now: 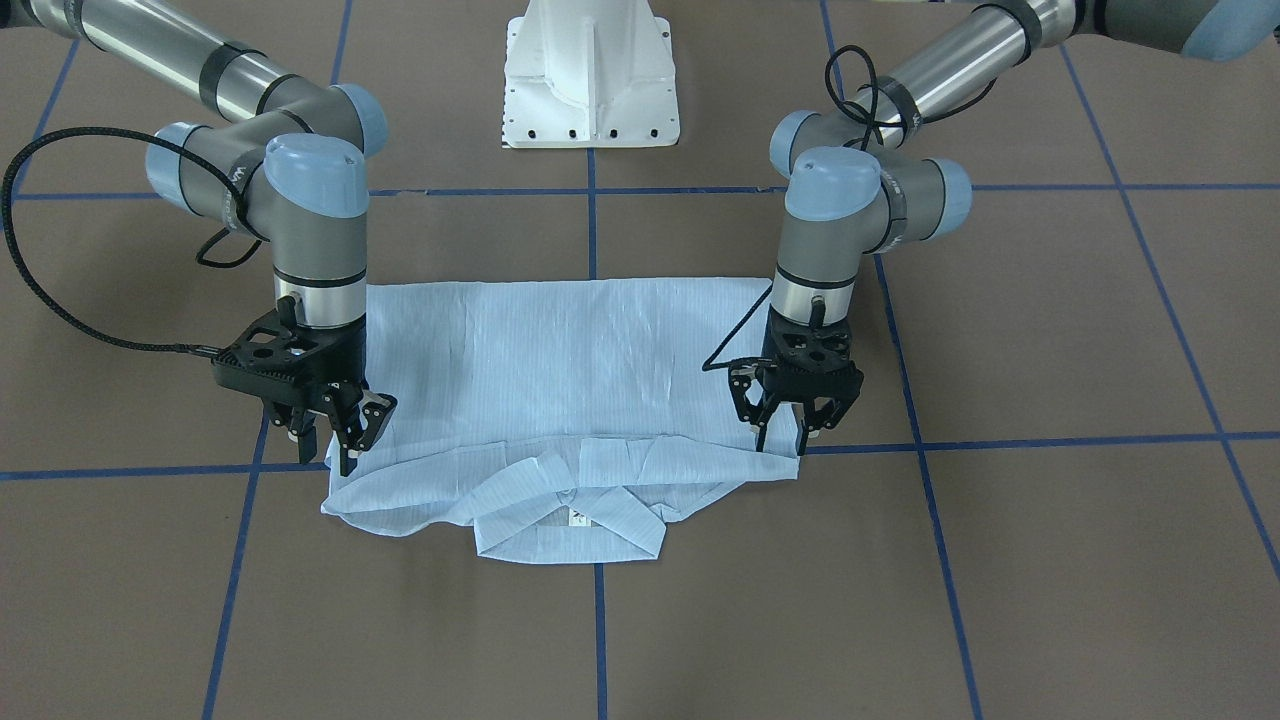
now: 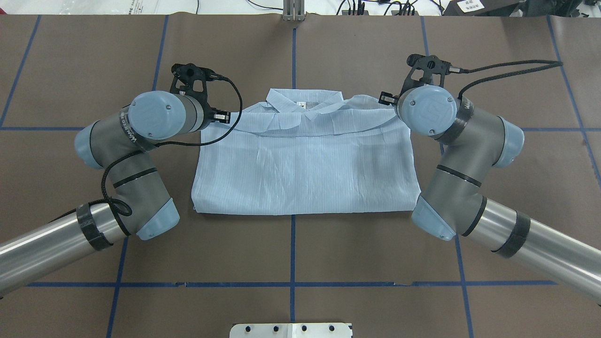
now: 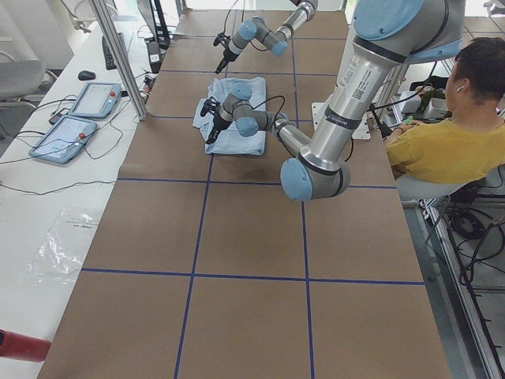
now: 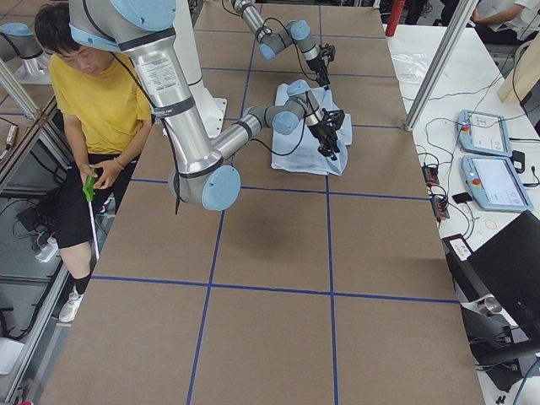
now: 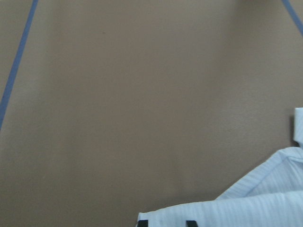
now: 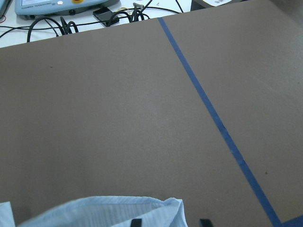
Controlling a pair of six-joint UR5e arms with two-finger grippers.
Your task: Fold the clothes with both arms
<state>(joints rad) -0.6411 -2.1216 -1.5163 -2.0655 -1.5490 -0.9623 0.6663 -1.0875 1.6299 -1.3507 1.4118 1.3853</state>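
Observation:
The light blue pinstriped shirt (image 1: 580, 380) lies folded into a flat rectangle on the brown table, its collar (image 1: 570, 520) on the side away from the robot's base. It also shows in the overhead view (image 2: 300, 164). My left gripper (image 1: 783, 445) points down at the shirt's far corner on its side, jaws open, fingertips at the fabric edge. My right gripper (image 1: 322, 450) stands open over the opposite far corner. Each wrist view shows a shirt corner (image 5: 265, 203) (image 6: 104, 210) between two parted fingertips at the bottom edge.
The white pedestal base (image 1: 590, 80) stands behind the shirt. Blue tape lines (image 1: 593, 230) grid the brown table. A person in yellow (image 3: 442, 142) sits beside the robot. Teach pendants (image 3: 71, 134) and cables lie on the side bench.

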